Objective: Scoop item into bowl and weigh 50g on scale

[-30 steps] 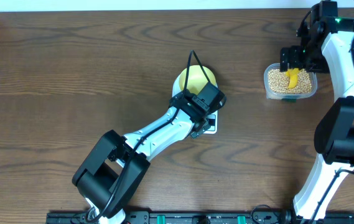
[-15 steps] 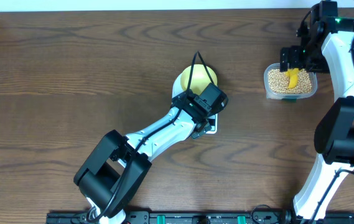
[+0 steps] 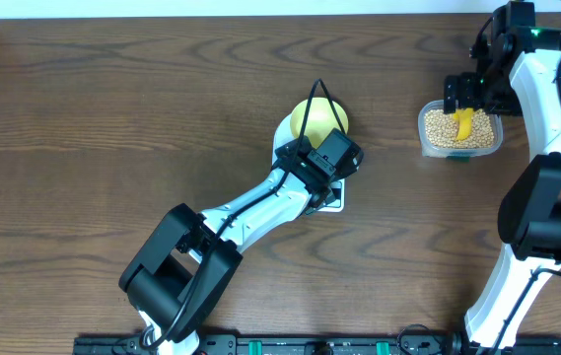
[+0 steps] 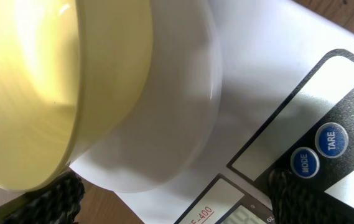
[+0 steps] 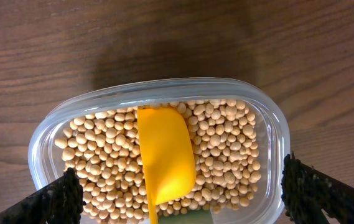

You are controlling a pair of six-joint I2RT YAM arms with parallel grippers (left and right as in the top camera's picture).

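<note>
Tabletop (image 3: pixel 112 118) steady; left end effector (image 3: pixel 307 171), bowl (image 3: pixel 312 112) edged toward tub (image 3: pixel 424 139).

The left arm (image 3: pixel 260 209) and right arm (image 3: pixel 548 84) are white tubes with chunky black joints. A tiny green light (image 3: pixel 533 33) glows on the right one.

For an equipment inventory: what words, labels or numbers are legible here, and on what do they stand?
"TARE": blue button on the scale.
"MODE": second blue button beside it.
"F-400", its start cut off: red print on the scale's front.
Display: cut off, unreadable.
Other views: nothing readable.
</note>
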